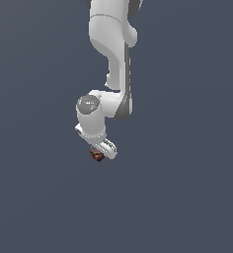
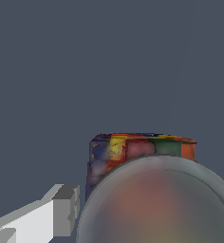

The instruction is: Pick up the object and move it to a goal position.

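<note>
The object (image 1: 96, 155) is a tiny blocky item in red, blue, yellow and dark patches, sitting at the tip of my gripper (image 1: 100, 152) below the white arm. In the wrist view the object (image 2: 133, 152) fills the space between the fingers. Its greyish round top bulges toward the camera and hides its lower part. One white finger (image 2: 61, 213) presses close against its side, and only a sliver of the other finger shows at the picture's edge. The gripper (image 2: 152, 204) looks shut on the object.
A plain dark grey-blue surface surrounds the arm on every side in both views. No other objects, containers or edges show. No goal marker is visible.
</note>
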### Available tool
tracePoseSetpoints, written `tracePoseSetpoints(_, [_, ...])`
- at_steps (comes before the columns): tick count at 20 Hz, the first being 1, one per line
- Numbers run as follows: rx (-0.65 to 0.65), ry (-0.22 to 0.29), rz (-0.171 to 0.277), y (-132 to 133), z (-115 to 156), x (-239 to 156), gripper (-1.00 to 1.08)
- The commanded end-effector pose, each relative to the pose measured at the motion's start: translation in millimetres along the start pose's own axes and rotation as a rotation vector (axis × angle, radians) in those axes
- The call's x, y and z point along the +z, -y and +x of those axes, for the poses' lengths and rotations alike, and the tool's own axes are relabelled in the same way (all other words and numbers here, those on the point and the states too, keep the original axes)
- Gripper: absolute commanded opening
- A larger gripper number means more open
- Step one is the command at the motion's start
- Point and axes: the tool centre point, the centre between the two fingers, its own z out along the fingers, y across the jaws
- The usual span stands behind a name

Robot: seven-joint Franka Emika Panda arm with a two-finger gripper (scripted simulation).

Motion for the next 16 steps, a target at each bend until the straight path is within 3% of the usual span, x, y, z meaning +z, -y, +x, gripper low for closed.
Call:
tracePoseSetpoints(1, [0.0, -0.001, 0.001, 0.6, 0.9, 1.9, 1.0])
tracePoseSetpoints(2, [0.0, -0.001, 0.001, 0.6, 0.9, 1.9, -1.0])
tracePoseSetpoints(16, [-0.001, -0.001, 0.002, 6.8, -1.6, -4.2, -1.0])
